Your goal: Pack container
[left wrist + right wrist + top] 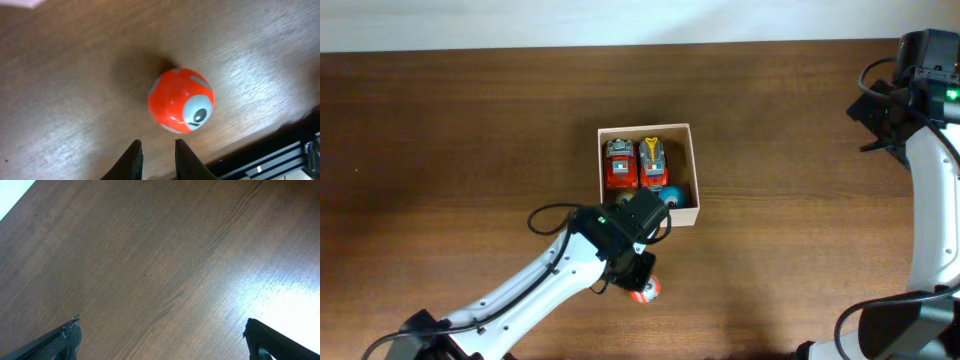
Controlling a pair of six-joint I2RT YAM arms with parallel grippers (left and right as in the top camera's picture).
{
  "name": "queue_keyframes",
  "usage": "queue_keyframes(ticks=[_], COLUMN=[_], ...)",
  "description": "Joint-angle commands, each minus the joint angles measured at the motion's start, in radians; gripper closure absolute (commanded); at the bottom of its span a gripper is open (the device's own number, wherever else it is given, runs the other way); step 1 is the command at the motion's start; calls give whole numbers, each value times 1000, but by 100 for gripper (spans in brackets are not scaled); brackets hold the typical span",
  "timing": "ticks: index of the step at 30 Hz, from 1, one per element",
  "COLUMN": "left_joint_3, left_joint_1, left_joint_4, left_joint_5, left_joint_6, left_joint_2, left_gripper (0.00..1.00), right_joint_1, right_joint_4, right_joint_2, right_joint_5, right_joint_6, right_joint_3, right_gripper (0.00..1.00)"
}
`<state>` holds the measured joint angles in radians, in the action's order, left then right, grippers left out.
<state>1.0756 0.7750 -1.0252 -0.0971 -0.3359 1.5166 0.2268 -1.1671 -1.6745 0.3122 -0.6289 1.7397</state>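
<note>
Container [694,170] sits mid-worktop [440,150] holding two trucks [619,165], so you're on the orange ball [181,100] loose on its near side: left gripper [156,146] jaws slightly open, empty, right gripper [161,325] jaws spread at far right, so your next move probably needs the left opened wider to straddle the ball.

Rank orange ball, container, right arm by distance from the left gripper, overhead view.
1. Orange ball: on the table, right at the left gripper.
2. Container: just beyond, at table centre.
3. Right arm: far off at the table's right edge.
</note>
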Motion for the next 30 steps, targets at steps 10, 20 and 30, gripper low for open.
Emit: queue_keyframes(ticks=[10, 20, 30], left_joint_3=[21, 21, 21], left_joint_1=[9, 76, 80], left_joint_4=[72, 72, 97], left_joint_5=[-10, -14, -166], left_joint_6=[-37, 90, 302], left_joint_2=[10, 97, 179], left_gripper=[40, 21, 17], right_joint_1=[3, 3, 3], right_joint_4=[0, 0, 0], right_joint_2=[17, 17, 17], right_joint_5=[2, 2, 2], right_joint_6=[-8, -8, -8], right_joint_3=[18, 18, 18], right_gripper=[1, 1, 1])
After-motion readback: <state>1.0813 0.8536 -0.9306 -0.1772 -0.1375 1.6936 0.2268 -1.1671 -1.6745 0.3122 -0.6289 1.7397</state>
